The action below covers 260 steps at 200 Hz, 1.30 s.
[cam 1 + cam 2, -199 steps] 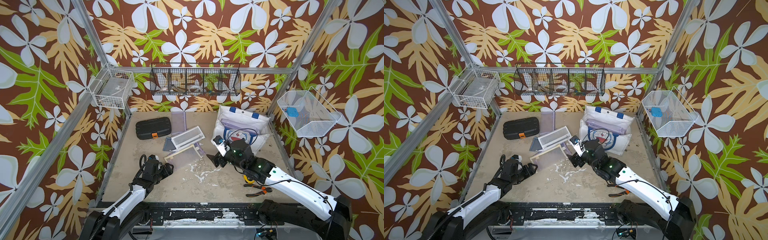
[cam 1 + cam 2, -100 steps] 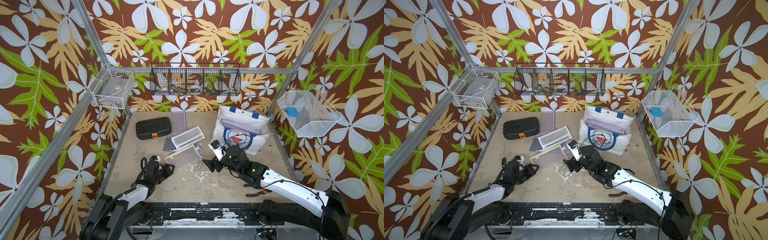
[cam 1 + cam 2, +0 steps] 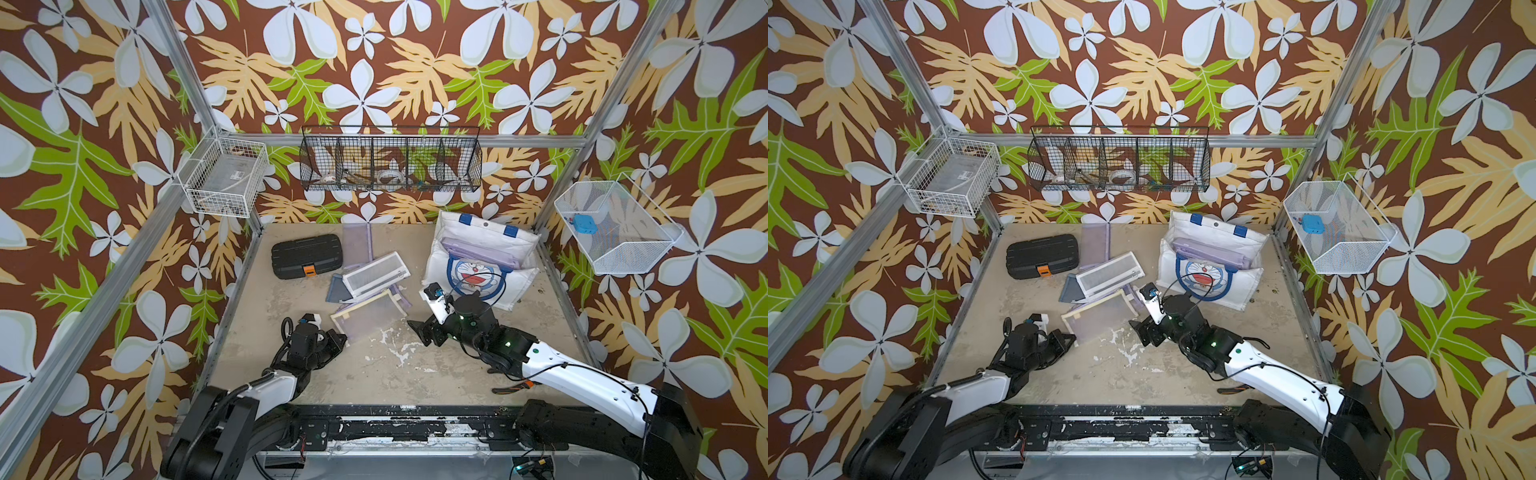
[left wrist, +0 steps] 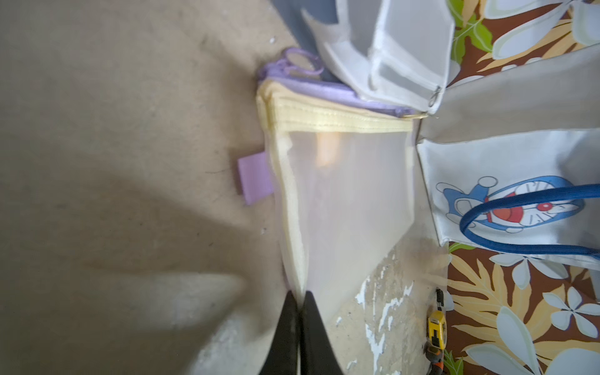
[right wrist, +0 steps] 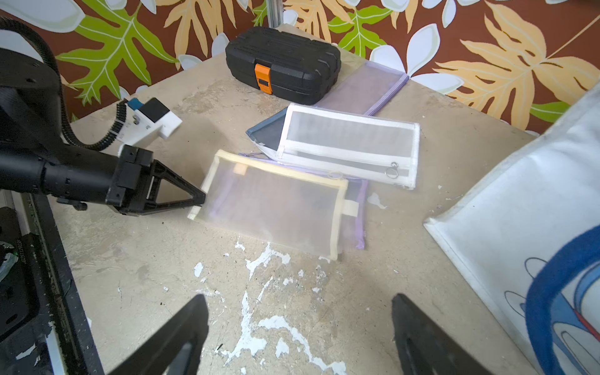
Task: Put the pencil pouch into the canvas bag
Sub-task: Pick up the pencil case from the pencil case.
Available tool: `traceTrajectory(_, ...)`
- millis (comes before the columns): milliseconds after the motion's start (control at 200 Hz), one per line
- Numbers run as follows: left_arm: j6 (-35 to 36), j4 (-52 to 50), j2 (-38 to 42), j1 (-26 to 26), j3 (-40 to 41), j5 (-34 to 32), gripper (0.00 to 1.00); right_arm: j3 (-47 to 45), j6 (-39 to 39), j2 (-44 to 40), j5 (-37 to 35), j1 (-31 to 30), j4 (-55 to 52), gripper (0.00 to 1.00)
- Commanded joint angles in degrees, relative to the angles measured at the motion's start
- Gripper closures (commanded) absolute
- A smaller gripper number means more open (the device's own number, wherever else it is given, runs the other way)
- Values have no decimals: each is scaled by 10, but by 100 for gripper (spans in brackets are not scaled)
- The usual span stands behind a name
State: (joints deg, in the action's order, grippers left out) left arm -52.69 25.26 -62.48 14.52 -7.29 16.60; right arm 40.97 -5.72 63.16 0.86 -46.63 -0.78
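Two fingers of your left gripper (image 4: 300, 298) are pinching a corner of the yellow-edged pencil pouch (image 4: 341, 201), which is lying on the table (image 3: 374, 374) near the canvas bag (image 3: 482, 249); both top views are leaving that contact unclear. Your right gripper (image 5: 298, 300) is hovering, fingers wide apart.

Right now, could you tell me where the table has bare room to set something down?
Bare: the front middle, between left gripper, pinching the yellow pouch, and right gripper; also the strip between case and left gripper. Crowded: pouches overlap from case to bag.
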Motion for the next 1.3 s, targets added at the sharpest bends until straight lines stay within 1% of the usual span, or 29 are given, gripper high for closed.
traceTrajectory(0, 31, -114, 83, -1, -24, -32, 100, -20, 24, -18, -3, -1, 37, 11)
traceTrajectory(115, 65, -240, 190, -1, -64, -75, 100, -44, 58, -49, 14, -2, 76, 11)
traceTrajectory(205, 75, -299, 233, -1, -98, -76, 100, -62, 103, -76, 23, -17, 110, 11)
traceTrajectory(290, 73, -322, 240, -1, -132, -44, 100, -76, 158, -91, 20, -36, 133, 11)
traceTrajectory(485, 62, -344, 225, -1, -210, 43, 100, -80, 223, -86, -18, -65, 180, 11)
traceTrajectory(601, 50, -343, 221, 0, -248, 92, 100, -72, 255, -52, -58, -83, 207, 10)
traceTrajectory(691, 29, -338, 228, -1, -260, 107, 100, -40, 263, -7, -63, -88, 200, 10)
traceTrajectory(791, 1, -325, 239, 2, -265, 126, 100, -37, 279, 22, -74, -104, 246, 10)
traceTrajectory(901, -18, -317, 253, 21, -263, 120, 100, -21, 278, 61, -62, -106, 273, 11)
traceTrajectory(991, -29, -302, 257, 38, -256, 121, 100, -7, 300, 103, -55, -116, 286, 12)
traceTrajectory(1141, -38, -291, 259, 64, -246, 109, 100, 17, 311, 170, -85, -117, 297, 16)
traceTrajectory(1296, -50, -276, 263, 68, -238, 115, 100, 35, 299, 192, -73, -117, 306, 21)
